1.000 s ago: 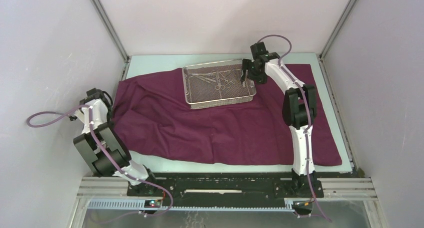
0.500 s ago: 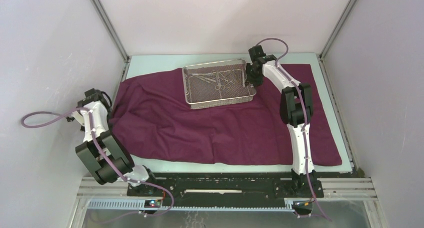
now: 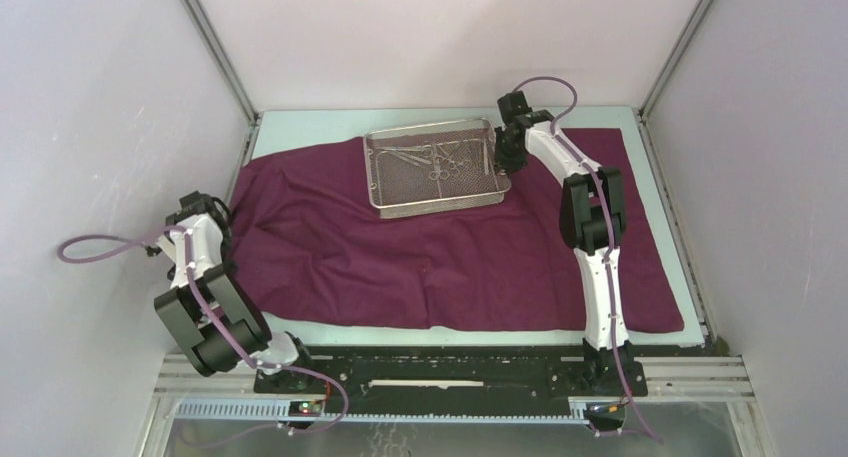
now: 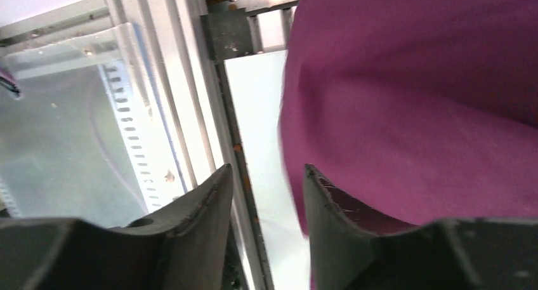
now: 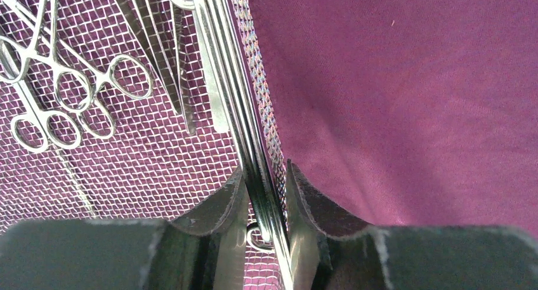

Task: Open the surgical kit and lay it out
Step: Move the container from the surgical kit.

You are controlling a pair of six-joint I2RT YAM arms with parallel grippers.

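The maroon cloth wrap (image 3: 420, 257) lies spread over the table. On its far middle stands the silver wire-mesh tray (image 3: 445, 203), with steel scissors and forceps (image 3: 435, 157) lying inside. My right gripper (image 3: 497, 157) is at the tray's right side. In the right wrist view, this gripper (image 5: 265, 169) is shut on the tray's rim (image 5: 219, 80), one finger inside and one outside. Ring-handled instruments (image 5: 63, 106) lie on the mesh to its left. My left gripper (image 3: 205, 209) hangs at the cloth's left edge. In the left wrist view it (image 4: 268, 171) is open and empty, with the cloth (image 4: 412, 112) to its right.
White enclosure walls close in the table on the left, back and right. An aluminium rail (image 4: 190, 112) runs along the table edge beside the left gripper. A strip of bare pale table (image 3: 300, 127) shows behind the cloth, and another strip along its right side (image 3: 680, 267).
The left gripper has opened and shifted towards the near side along the cloth's left edge. The right gripper's jaws have closed in on the tray's right rim.
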